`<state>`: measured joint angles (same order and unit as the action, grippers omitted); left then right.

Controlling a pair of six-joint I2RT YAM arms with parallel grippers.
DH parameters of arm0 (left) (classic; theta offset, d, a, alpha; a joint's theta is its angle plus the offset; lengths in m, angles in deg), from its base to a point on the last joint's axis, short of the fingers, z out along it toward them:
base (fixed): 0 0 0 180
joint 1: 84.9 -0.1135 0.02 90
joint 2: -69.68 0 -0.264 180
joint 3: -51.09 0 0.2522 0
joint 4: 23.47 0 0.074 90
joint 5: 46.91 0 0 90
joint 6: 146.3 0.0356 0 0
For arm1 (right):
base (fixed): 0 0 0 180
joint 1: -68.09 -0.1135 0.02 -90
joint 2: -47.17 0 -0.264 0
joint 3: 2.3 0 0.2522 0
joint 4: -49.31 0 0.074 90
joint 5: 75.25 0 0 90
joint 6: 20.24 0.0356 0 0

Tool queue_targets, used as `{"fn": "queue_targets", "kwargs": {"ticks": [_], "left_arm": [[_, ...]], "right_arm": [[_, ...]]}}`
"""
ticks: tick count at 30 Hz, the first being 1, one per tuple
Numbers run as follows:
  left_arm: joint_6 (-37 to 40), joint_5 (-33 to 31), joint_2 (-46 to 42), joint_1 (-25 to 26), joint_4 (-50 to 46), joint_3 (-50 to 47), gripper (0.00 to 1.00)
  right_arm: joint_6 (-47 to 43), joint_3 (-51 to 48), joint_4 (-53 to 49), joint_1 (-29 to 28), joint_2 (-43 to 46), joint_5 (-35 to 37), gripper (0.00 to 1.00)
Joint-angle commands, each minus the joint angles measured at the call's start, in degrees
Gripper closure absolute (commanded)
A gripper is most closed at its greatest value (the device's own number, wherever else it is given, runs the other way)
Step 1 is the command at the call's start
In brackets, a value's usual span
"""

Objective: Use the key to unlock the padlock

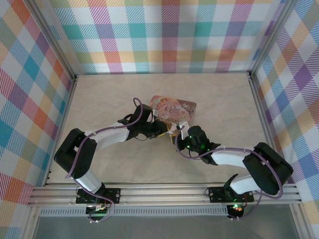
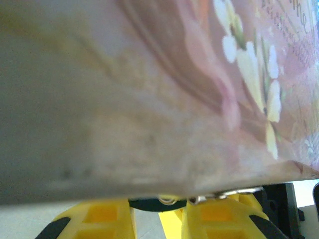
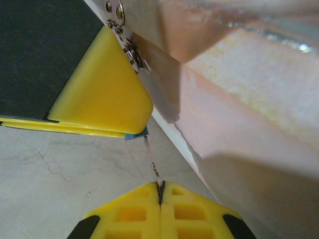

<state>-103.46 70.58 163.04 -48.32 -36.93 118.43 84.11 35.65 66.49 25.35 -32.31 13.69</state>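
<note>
both arms reach to the middle of the table [image 1: 227, 99] and meet at the near edge of a pink illustrated tin [image 1: 174, 107]. right wrist view: right gripper [image 3: 160, 193] has its yellow fingers pressed together, no gap between them, tips pinching the end of the key [image 3: 152, 162]. the key is a thin grey sliver running up and slightly left from the fingertips, off the table surface, toward the padlock [image 3: 136, 135]. only a small teal corner of the padlock shows. it sits wedged between the two yellow fingers [image 3: 104, 89] of the other arm, at their tip, just beside the lower edge of the tin. the key's far end touches that teal corner; whether it is in the keyhole cannot be told. a small metal clasp with two rivets [image 3: 115, 9] and a few links [image 3: 133, 54] hangs on the tin wall just above that finger. left wrist view: left gripper [image 2: 159, 211] has its fingers close but slightly apart, a narrow gap between them, consistent with being clamped on the padlock. the blurred pink tin lies very close over them, and a bit of silvery metal [image 2: 227, 193] shows at its lower edge, touching the finger on the right of that view. top view: the padlock and key are too small to make out where the grippers meet.
</note>
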Motion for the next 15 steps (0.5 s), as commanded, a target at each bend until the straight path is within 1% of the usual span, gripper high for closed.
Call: {"fn": "queue_targets", "kwargs": {"ticks": [1, 15], "left_arm": [[-1.27, 2.93, -0.46, 1.29, 1.82, 2.3, 0.89], [-1.37, 2.28, -0.29, 1.3, 1.64, 2.24, 0.89]], "right_arm": [[0.5, 1.09, 4.75, -0.32, -0.02, -0.47, 0.98], [0.46, 0.23, 4.4, -0.31, 1.17, -1.22, 0.98]]}}
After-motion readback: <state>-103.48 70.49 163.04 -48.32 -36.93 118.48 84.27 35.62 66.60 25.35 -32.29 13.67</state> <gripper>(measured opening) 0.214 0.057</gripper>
